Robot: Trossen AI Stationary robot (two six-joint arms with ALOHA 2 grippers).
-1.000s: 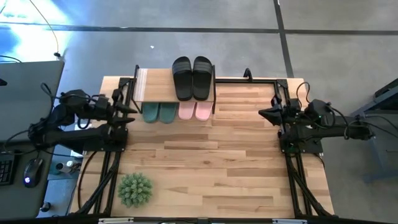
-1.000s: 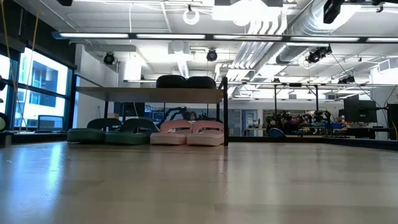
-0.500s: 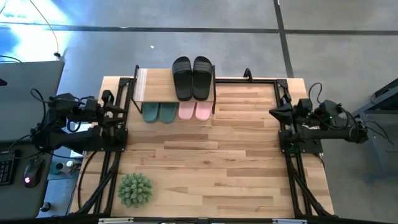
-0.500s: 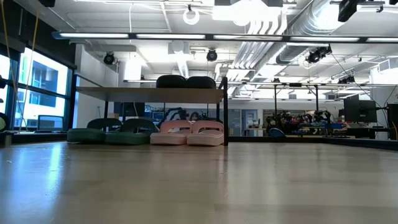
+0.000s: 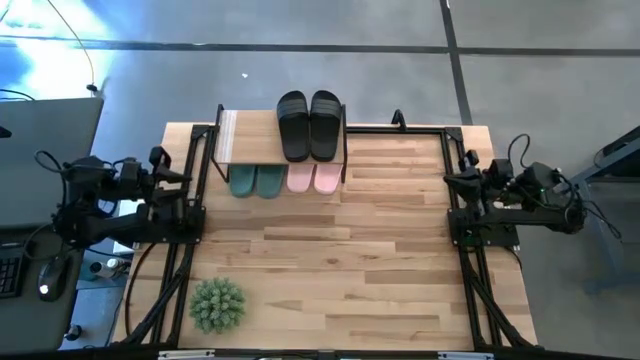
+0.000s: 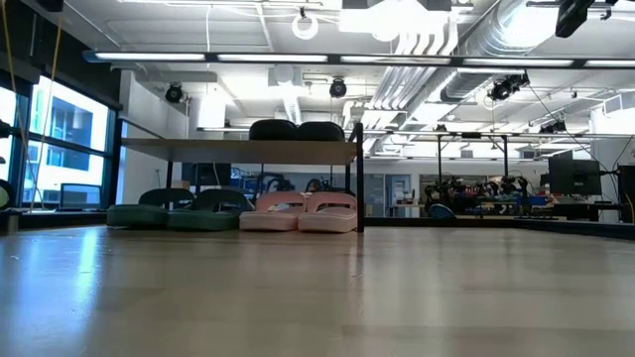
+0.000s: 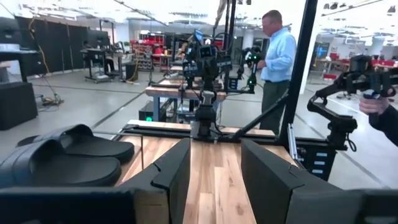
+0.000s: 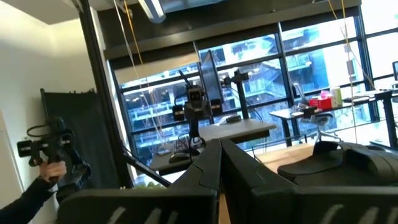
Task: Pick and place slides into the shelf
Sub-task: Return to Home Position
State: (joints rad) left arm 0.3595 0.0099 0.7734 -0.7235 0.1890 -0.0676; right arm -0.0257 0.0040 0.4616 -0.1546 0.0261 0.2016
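I see the shelf (image 5: 250, 135) at the far edge of the tabletop (image 5: 380, 250). Black slides (image 5: 309, 126) sit side by side on its top board, on the right half. Green slides (image 5: 256, 181) and pink slides (image 5: 314, 179) are on the lower tier, green left, pink right, with their ends sticking out from under the board. Left gripper (image 5: 183, 178) is at the left edge, fingers apart, holding nothing. Right gripper (image 5: 450, 181) is at the right edge, fingers together, empty. Plant ball (image 5: 217, 304) sits near the front left corner.
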